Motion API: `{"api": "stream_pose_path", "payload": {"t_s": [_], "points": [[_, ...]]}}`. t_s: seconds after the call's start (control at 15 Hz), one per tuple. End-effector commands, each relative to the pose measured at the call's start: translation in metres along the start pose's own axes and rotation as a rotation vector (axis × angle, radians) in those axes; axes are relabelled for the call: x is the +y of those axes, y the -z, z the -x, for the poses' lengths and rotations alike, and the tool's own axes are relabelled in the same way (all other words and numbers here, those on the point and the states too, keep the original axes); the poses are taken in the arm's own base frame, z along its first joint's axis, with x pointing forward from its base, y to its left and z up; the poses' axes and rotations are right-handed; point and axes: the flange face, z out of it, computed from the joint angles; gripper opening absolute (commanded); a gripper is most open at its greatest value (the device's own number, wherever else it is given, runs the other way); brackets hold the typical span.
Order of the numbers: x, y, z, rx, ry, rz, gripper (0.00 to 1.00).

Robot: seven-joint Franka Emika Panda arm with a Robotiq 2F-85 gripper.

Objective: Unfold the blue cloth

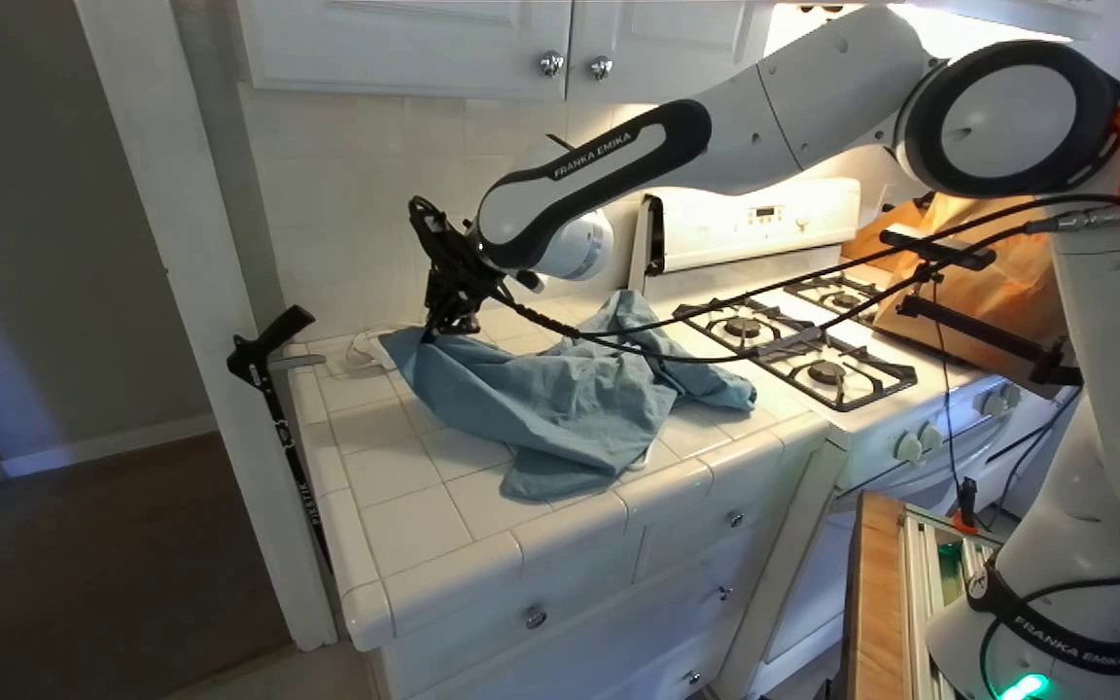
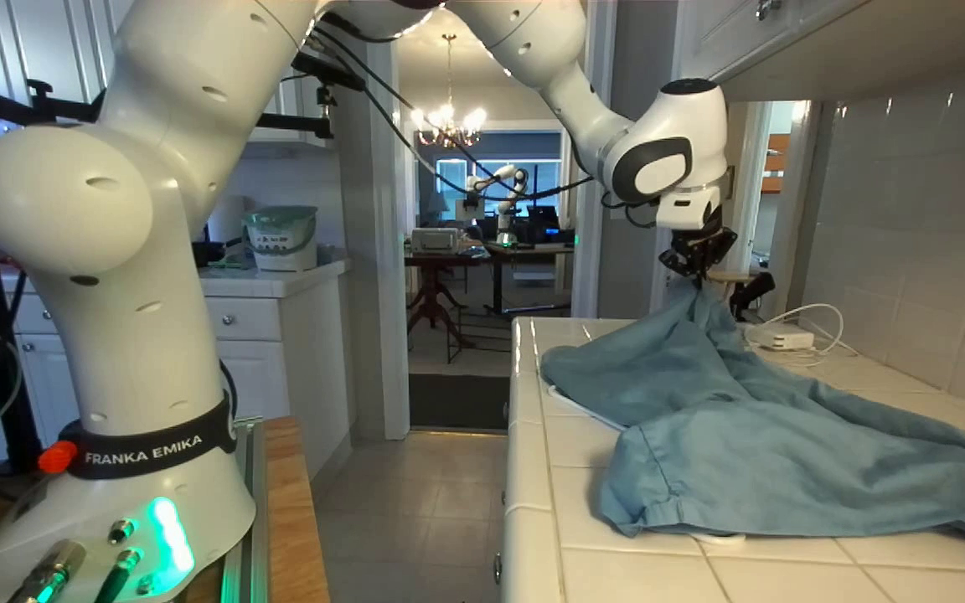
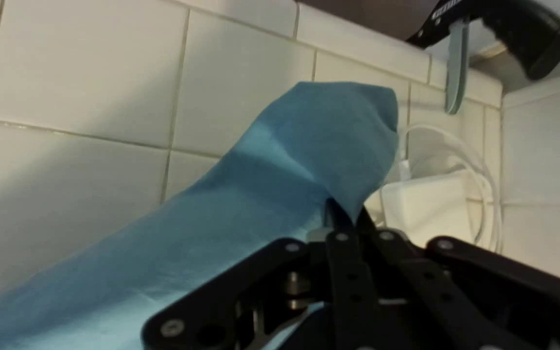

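- Cloth (image 1: 560, 408): on the tiled counter (image 1: 414, 515), bunched and creased, not yet flat. 1 part lifts to a peak at the claw; the bulk slumps toward the stove (image 1: 822, 360).
- White edge (image 2: 587, 410) shows beneath the cloth in an exterior view. Cannot tell what it belongs to.
- Claw (image 3: 350, 218): jaws together, gap no more than the pinched fabric. Wrist view: a lobe of cloth flops past the 2 tips, so the hold is a small pinch, not a handful.
- Why held there (judgement): the pinch lies toward the cloth's end away from the stove. The slumped bulk should serve as anchor if this end is drawn out over bare counter. Probable step: spreading a layer, with folds left to undo.
- Charger (image 3: 426, 206): just beside the pinched end; a pull that way could sweep or cover it.
- Grabber (image 3: 533, 43): at the counter's end, apart from the cloth.
- Arm (image 1: 618, 165): arched high, forearm sloping down to the wrist, claw pointing down, tips low above the counter. Reach looks long; a lift or sideways draw probably suits better than going farther out.
- Cables (image 1: 791, 341): sag below the forearm, crossing before the cloth in an exterior view. Contact cannot be told; snagging is possible.
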Motion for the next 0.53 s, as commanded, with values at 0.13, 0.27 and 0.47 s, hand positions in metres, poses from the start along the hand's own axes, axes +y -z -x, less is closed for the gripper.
{"api": "stream_pose_path", "payload": {"t_s": [0.13,0.27,0.47], "points": [[-0.009,-0.007,0.032,-0.206,0.154,-0.087,0.01],[-0.005,-0.01,0.04,-0.265,0.21,-0.077,0.01],[0.001,-0.016,0.035,-0.314,0.248,-0.052,0.05]]}}
